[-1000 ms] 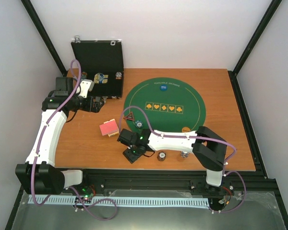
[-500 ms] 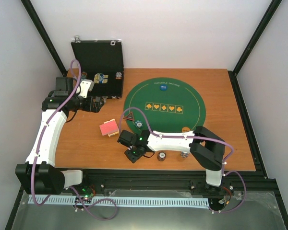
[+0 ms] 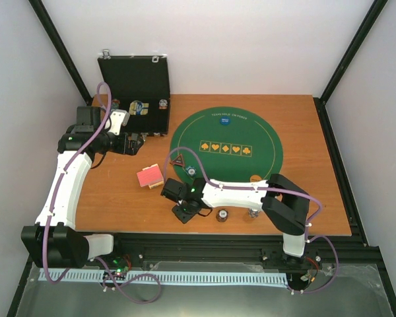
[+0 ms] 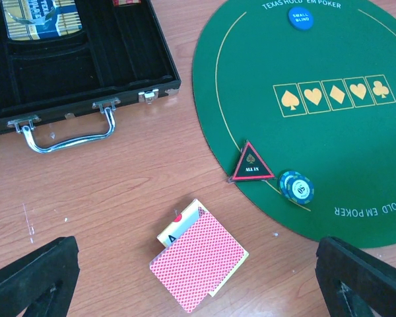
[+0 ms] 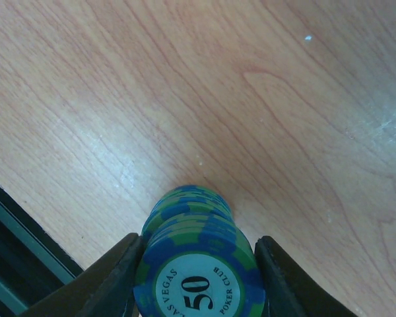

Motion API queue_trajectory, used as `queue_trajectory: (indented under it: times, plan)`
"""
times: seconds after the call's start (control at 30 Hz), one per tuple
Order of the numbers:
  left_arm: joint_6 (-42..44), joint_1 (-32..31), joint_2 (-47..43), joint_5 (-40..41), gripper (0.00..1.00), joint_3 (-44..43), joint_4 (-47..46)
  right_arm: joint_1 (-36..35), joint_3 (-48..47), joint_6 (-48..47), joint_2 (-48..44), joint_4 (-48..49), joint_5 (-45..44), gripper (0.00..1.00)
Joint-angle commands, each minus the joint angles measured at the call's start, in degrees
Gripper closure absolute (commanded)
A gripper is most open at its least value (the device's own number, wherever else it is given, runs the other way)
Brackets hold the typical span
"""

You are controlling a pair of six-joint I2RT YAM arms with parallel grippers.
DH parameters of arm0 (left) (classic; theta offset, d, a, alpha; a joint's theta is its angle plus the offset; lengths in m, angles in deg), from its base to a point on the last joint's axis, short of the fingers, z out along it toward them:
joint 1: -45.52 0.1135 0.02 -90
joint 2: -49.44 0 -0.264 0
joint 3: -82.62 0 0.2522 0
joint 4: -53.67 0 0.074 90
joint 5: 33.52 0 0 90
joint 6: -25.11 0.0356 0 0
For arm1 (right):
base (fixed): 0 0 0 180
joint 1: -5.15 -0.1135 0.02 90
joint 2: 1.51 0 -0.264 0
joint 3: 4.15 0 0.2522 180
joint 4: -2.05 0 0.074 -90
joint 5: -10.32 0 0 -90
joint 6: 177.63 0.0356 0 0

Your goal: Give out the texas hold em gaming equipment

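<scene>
My right gripper (image 3: 185, 212) (image 5: 197, 274) is shut on a stack of blue striped poker chips (image 5: 198, 261), whose lower end meets the wood near the table's front edge. My left gripper (image 3: 136, 142) (image 4: 198, 281) is open and empty, above the red-backed playing cards (image 3: 149, 177) (image 4: 199, 264) that lie on the wood. A black red-edged triangle marker (image 3: 178, 160) (image 4: 251, 164) and two blue chips (image 3: 193, 170) (image 4: 297, 186) lie on the mat's left edge. A blue disc (image 3: 226, 121) (image 4: 301, 18) lies at the mat's far side and an orange disc (image 3: 255, 178) at its near side.
The big round green felt mat (image 3: 251, 135) (image 4: 343, 139) covers the middle of the table. The black hinged case (image 3: 135, 89) (image 4: 72, 72) stands open at the back left with items inside. A brown chip stack (image 3: 221, 215) and a white chip stack (image 3: 253, 212) stand near the front edge.
My right gripper with the blue chip stack has shifted slightly near the front edge. The left arm has not moved.
</scene>
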Motion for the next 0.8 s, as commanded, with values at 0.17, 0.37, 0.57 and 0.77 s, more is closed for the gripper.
queue_trajectory:
  times: [0.17, 0.37, 0.57, 0.77]
  plan:
    - [-0.83, 0.33, -0.73, -0.87, 0.00, -0.32, -0.58, 1.07, -5.48, -2.16, -4.03, -5.05, -2.49, 0.67]
    - [-0.74, 0.30, -0.35, -0.70, 0.00, -0.41, -0.39, 6.12, -8.60, -5.18, -6.23, -7.90, -3.40, 0.67]
    - [-0.83, 0.30, -0.08, -0.98, 0.00, -0.44, -0.12, 21.53, -11.61, -10.18, -5.64, -7.06, -2.71, 0.67]
    - [-0.70, 0.35, 0.49, -1.36, 0.00, -0.66, 0.09, 36.23, -24.14, -14.00, 5.14, -6.79, -3.58, 0.67]
